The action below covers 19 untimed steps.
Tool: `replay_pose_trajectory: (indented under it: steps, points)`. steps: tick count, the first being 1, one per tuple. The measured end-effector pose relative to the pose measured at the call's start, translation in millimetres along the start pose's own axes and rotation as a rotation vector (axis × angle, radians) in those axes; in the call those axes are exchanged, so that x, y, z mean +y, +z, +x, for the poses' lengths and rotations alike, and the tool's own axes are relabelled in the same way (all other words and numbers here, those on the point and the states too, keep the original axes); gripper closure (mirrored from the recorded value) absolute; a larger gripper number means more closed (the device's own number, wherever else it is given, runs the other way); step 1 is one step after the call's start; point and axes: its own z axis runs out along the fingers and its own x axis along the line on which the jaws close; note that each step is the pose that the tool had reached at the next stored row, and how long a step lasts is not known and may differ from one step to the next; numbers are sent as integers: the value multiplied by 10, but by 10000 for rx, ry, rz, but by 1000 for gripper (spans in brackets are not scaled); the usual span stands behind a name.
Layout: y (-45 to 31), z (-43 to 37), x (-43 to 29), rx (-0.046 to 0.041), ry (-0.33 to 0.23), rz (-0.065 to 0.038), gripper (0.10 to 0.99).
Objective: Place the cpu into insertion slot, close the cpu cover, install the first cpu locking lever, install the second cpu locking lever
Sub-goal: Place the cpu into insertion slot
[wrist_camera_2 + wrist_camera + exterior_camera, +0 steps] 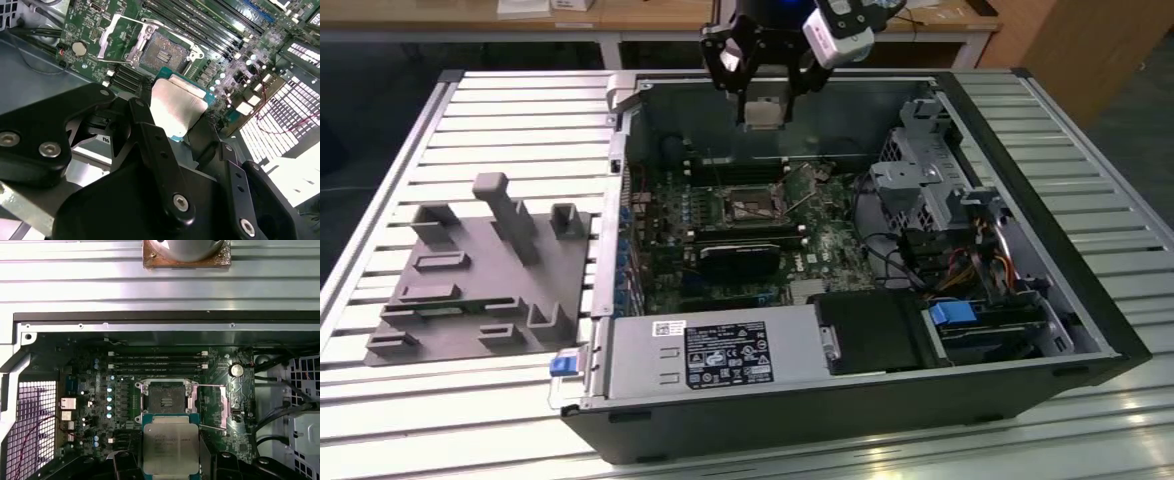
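Note:
My gripper [765, 100] hangs above the board in the open computer case [1014, 130], shut on the cpu. The cpu [170, 446] is a flat silver-grey square with a green rim, held by two opposite edges between the black fingers [150, 135]. The insertion slot [167, 397] lies bare on the green board below and ahead of the chip, also visible in the exterior view [750, 207]. The cpu cover [223, 407] is swung open beside the socket, seen as a silver frame [117, 37] in the second wrist view. Two thin locking levers [210, 386] stand released.
Long black memory slots [157, 362] run beside the socket. A black heatsink block [740, 262], a grey power supply [707, 352], a drive cage [921, 185] and loose cables [961, 265] fill the case. A grey fixture [474, 275] sits on the slatted table at the exterior view's left.

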Motion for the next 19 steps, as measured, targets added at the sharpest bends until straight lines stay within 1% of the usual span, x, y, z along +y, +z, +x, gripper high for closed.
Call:
replay_pose_trajectory:
  steps: [11,19]
  points:
    - [188,-4,-17,0,0,1,549]
    - [291,-6,-26,0,0,0,549]
